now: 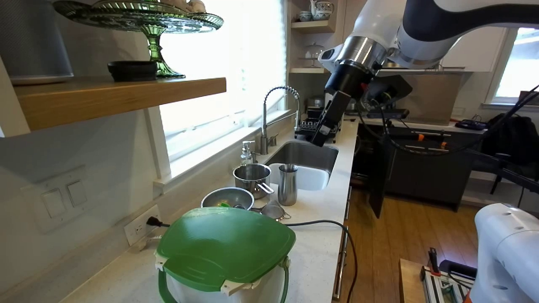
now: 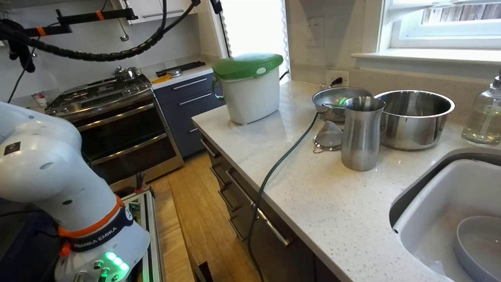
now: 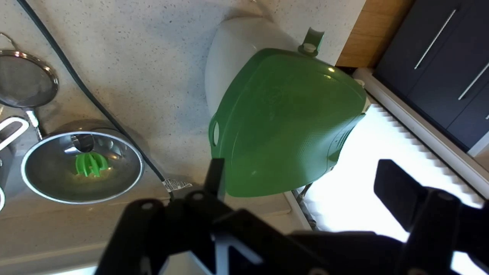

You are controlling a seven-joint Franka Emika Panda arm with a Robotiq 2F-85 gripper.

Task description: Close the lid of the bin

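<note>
Currently, I have the claw (image 3: 301, 170) spread wide, gripping nothing. The green lid (image 3: 282, 126) sits on the bin (image 2: 252, 98), right of center in the wrist view; the bin stands on the worktop (image 2: 352, 213), upper center in an exterior view.

The green lid (image 2: 247, 65) covers the bin (image 2: 253, 98); a steel cup (image 2: 361, 135) stands upright.

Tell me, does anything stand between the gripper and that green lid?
Nothing visible does: the wrist view shows the green bin lid ahead of the open gripper, with no object between, and the metal bowl off to one side.
</note>
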